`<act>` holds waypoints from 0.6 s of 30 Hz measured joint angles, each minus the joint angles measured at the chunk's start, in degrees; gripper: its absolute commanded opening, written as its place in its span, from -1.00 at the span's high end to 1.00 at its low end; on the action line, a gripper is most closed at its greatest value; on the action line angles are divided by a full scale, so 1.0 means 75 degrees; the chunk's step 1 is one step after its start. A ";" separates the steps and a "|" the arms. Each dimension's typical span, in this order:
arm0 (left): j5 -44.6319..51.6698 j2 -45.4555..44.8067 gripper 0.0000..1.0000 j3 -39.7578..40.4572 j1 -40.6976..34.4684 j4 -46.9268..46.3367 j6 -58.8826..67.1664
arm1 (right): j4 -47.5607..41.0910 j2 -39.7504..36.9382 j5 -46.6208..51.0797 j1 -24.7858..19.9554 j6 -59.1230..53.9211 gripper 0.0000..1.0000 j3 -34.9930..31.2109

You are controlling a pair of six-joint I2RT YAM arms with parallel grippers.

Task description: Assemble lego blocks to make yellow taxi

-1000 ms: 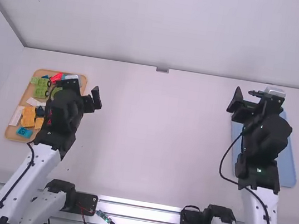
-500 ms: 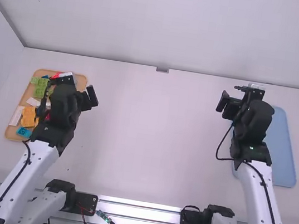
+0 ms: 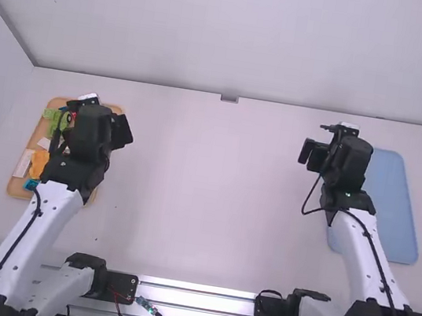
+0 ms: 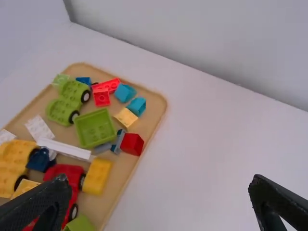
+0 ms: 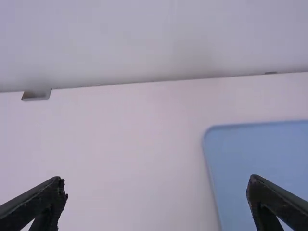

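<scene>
In the high view my left gripper (image 3: 100, 116) is above the right part of the wooden tray, hiding many blocks. The left wrist view has the left gripper (image 4: 158, 199) open, fingers wide apart with nothing between them. Beyond them lie a yellow wheeled base (image 4: 12, 161), a yellow block (image 4: 97, 176), a red wheeled base (image 4: 72, 175), a green wheeled base (image 4: 67, 102), a green open block (image 4: 95, 128) and a red block (image 4: 132, 144). My right gripper (image 3: 325, 147) is left of the blue board; in the right wrist view this gripper (image 5: 156, 199) stands open and holds nothing.
The wooden tray (image 3: 14, 186) rests at the table's left side, the blue board (image 3: 397, 233) at its right. A wall (image 3: 237, 35) rises behind the table's far edge, where a small grey bracket (image 3: 229, 99) sits. A thin cable hangs beside the right arm.
Both grippers have moved left in the high view. The right arm has uncovered more of the blue board, and the left arm has shifted slightly over the tray.
</scene>
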 measured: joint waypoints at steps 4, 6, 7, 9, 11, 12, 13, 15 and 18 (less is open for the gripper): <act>-0.0172 0.0006 -0.98 0.0000 0.0000 -0.0029 -0.0041 | 0.0093 0.0087 -0.0006 0.0000 0.0026 -0.98 0.0000; -0.0262 0.0006 -0.98 0.0000 0.0000 -0.0108 -0.0169 | 0.0219 0.0087 -0.0006 0.0000 0.0058 -0.98 0.0000; -0.0274 0.0006 -0.98 0.0000 0.0000 -0.0140 -0.0192 | 0.0248 0.0087 0.0003 -0.0003 0.0073 -0.98 0.0000; -0.0300 0.0006 -0.98 0.0000 0.0000 -0.0207 -0.0256 | 0.0256 0.0087 0.0009 0.0000 0.0149 -0.98 0.0000; -0.0376 0.0006 -0.98 0.0003 0.0000 -0.0498 -0.0318 | 0.0242 0.0087 -0.0003 0.0020 0.0157 -0.98 0.0000; -0.0399 0.0006 -0.98 0.0000 0.0003 -0.0609 -0.0318 | 0.0224 0.0087 -0.0003 0.0032 0.0140 -0.99 0.0000; -0.0431 0.0009 -0.98 0.0029 0.0050 -0.0886 -0.0335 | 0.0172 0.0087 0.0017 0.0076 0.0096 -0.98 0.0000; -0.0423 0.0093 -0.98 0.0259 0.0251 -0.1469 -0.0335 | 0.0099 0.0087 0.0020 0.0204 -0.0020 -0.98 0.0000; -0.0309 0.0236 -0.98 0.0673 0.0659 -0.1912 -0.0254 | 0.0087 0.0087 0.0003 0.0350 -0.0128 -0.98 0.0000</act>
